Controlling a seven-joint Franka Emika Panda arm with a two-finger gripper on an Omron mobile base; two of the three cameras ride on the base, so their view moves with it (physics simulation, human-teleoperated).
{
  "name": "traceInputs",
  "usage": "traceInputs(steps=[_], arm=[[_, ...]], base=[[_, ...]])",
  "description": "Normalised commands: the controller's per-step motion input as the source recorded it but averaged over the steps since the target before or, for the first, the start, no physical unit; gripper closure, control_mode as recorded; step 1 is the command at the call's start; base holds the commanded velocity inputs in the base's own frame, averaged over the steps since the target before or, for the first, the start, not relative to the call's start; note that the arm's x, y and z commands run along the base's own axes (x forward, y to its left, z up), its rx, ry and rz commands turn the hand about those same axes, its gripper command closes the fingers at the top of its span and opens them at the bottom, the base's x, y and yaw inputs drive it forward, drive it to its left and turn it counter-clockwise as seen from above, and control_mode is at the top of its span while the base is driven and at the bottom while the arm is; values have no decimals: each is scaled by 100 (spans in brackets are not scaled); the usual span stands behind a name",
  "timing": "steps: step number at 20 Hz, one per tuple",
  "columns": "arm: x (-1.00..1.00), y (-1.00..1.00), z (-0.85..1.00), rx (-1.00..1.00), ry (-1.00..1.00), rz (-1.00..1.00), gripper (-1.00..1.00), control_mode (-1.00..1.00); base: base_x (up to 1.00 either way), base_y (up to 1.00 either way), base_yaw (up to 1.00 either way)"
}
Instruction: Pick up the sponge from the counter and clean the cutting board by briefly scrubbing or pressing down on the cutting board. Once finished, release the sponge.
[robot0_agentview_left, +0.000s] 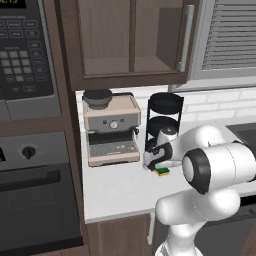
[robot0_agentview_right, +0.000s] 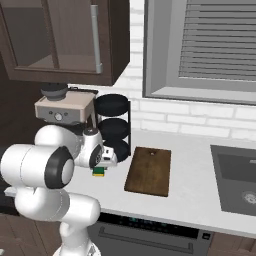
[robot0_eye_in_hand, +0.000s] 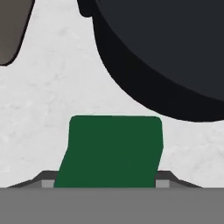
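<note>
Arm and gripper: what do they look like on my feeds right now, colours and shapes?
The arm is glossy white, built of fat rounded segments, with dark grey to black bands at the joints. The wrist narrows to a white hand with dark parts. The gripper has two small dark grey fingertips with lighter grey pads. No cables or markings are visible.

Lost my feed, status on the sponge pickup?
Hand low over sponge, fingers either side, grip unconfirmed. Sponge on counter beside black rack. Cutting board unobstructed.
</note>
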Motion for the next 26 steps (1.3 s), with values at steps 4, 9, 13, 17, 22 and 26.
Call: traceInputs(steps=[4,9,13,17,22,26], arm=[[0,1,-5,0,0,0,100,-100],[-34,-15,41,2,0,-4,100,-100],[-31,-74,53,7,0,-1,100,-100],[-19,-95,29,5,0,0,100,-100],[-7,-56,1,1,-7,-1,100,-100],[-5,-62,0,0,-6,-5,100,-100]], base=[[0,0,0],[0,0,0],[0,0,0],[0,0,0],[0,0,0],[0,0,0]])
